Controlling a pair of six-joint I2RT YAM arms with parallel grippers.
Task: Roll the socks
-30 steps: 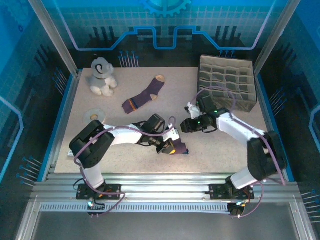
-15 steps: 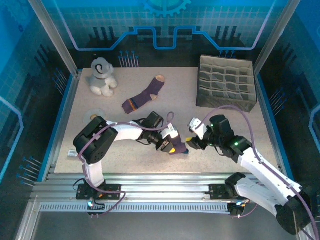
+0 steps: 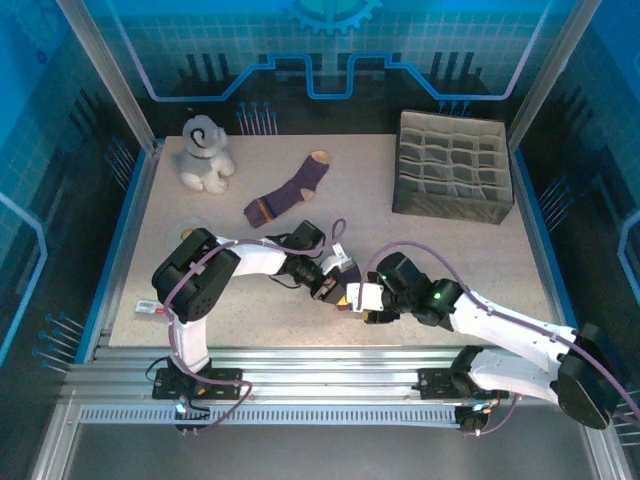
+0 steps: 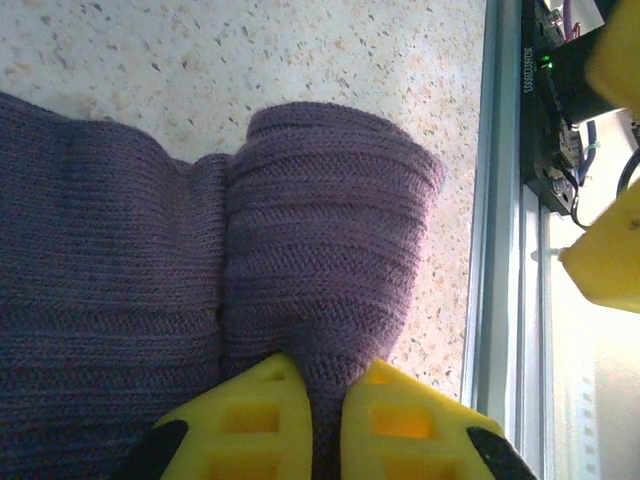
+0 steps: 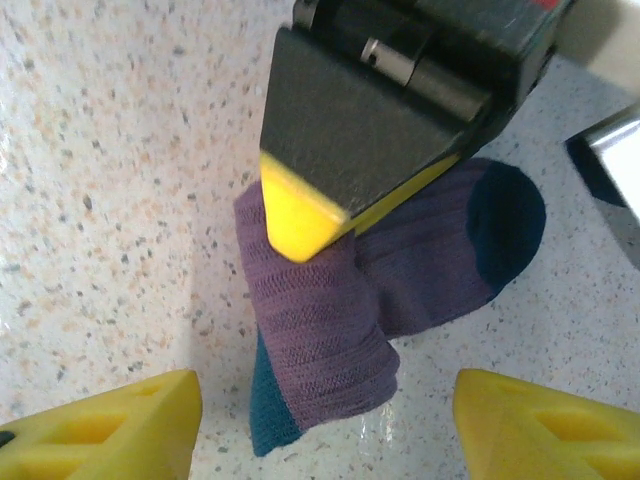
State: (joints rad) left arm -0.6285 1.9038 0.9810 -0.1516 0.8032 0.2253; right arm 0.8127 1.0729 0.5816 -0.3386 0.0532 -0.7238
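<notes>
Left wrist view: my left gripper [image 4: 320, 378] is pinching a fold of the navy-toed sock [image 4: 325, 240], low centre in the top view. My right gripper [image 5: 322, 420] hangs spread wide over it. Tan-toed sock [image 3: 288, 190] lies upper centre.

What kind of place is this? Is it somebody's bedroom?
Probably a robot test booth, not a bedroom. A left arm and a right arm are bolted to a metal rail, blue panels wall in the speckled table, and a purple sock lies on it.
</notes>
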